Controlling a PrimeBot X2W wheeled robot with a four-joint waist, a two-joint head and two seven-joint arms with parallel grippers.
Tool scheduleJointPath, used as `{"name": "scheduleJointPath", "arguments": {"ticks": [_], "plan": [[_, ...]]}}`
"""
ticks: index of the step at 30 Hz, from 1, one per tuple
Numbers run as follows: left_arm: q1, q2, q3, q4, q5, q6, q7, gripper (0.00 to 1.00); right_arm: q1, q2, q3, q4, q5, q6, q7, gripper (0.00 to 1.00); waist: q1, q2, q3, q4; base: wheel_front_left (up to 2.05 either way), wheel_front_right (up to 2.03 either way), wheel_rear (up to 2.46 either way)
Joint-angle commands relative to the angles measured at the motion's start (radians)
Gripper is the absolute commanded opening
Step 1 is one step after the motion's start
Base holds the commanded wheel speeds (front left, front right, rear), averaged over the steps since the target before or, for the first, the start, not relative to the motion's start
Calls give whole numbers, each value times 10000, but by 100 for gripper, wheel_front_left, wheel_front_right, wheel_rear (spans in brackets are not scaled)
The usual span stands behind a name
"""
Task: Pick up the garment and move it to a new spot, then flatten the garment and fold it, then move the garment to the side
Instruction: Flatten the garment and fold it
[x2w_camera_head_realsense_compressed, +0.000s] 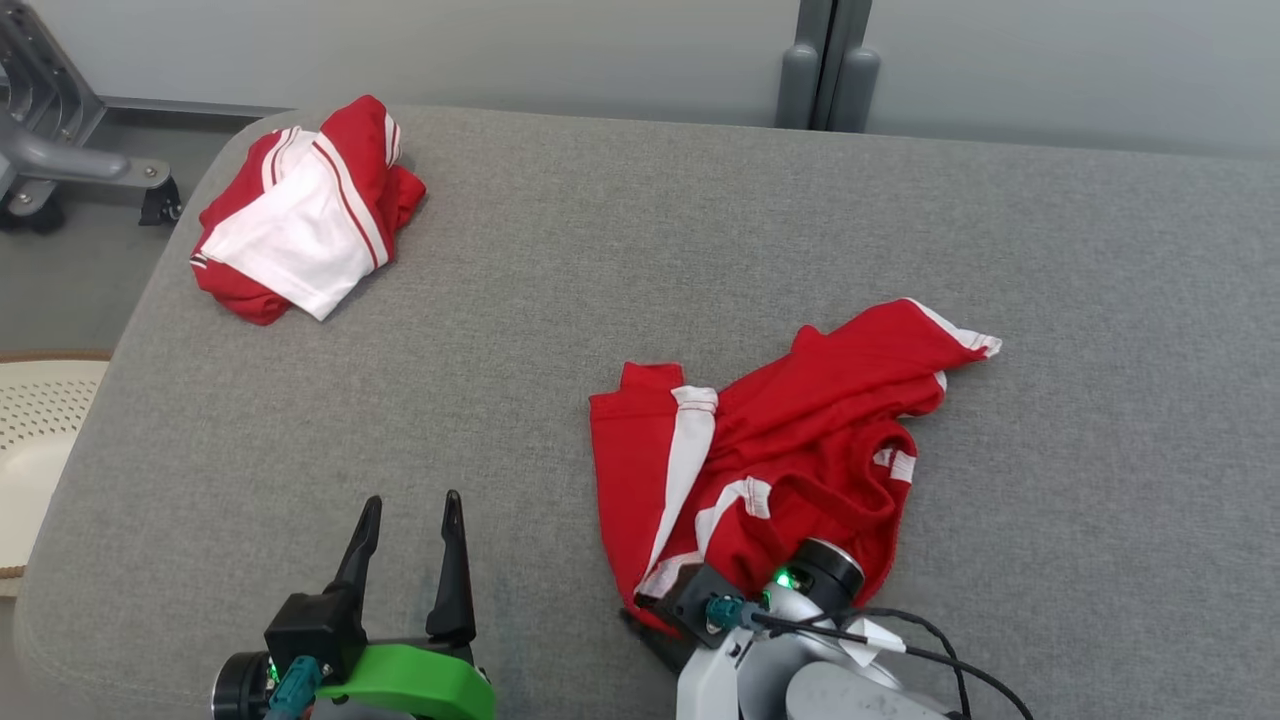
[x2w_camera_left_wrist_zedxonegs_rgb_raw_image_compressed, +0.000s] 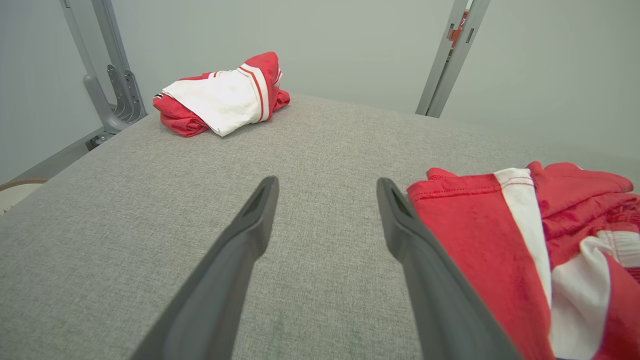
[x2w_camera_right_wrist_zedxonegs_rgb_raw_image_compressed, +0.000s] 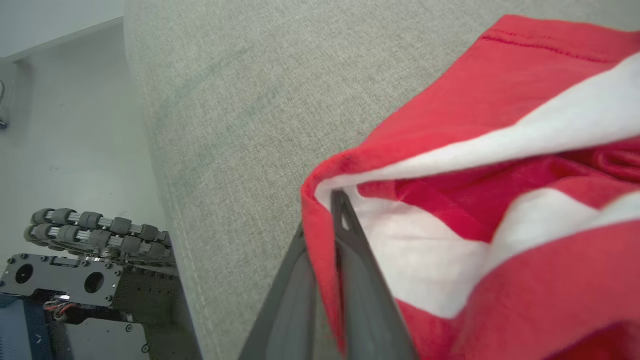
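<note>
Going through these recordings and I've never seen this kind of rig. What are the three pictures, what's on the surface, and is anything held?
It is a two-armed wheeled robot. One picture looks down from its head; the other two come from cameras on its wrists, looking along each gripper's two dark fingers. A grey surface holds a crumpled red-and-white garment near the robot and a folded red-and-white bundle at the far left corner. The left gripper is open and empty. The right gripper is shut on that garment's near edge.

Head camera looks down on the grey surface (x2w_camera_head_realsense_compressed: 600, 250); both wrist cameras sit low, sharing the garment (x2w_camera_head_realsense_compressed: 780, 440).
</note>
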Motion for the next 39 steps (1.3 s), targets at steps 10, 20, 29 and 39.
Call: {"name": "scheduleJointPath", "arguments": {"ticks": [10,20,29,39], "plan": [[323,23,19,99,206,-67,-9,100,780,-21,-1562,-574,207,-11,-1595,100,0,0,-480,-669,0,0,0],[471,23,-21,47,281,-133,-8,100,2073,5,-4582,-1800,-674,-11,-1560,100,0,0,-617,-922,0,0,0],[164,23,-46,73,307,-161,-8,100,1695,-9,-4658,-1688,-746,-11,-594,95,0,0,-298,-682,0,0,0],[100,23,48,9,272,-72,-8,100,1230,-19,-4919,-1134,-539,-11,-1085,0,0,0,-128,-723,0,0,0]]}}
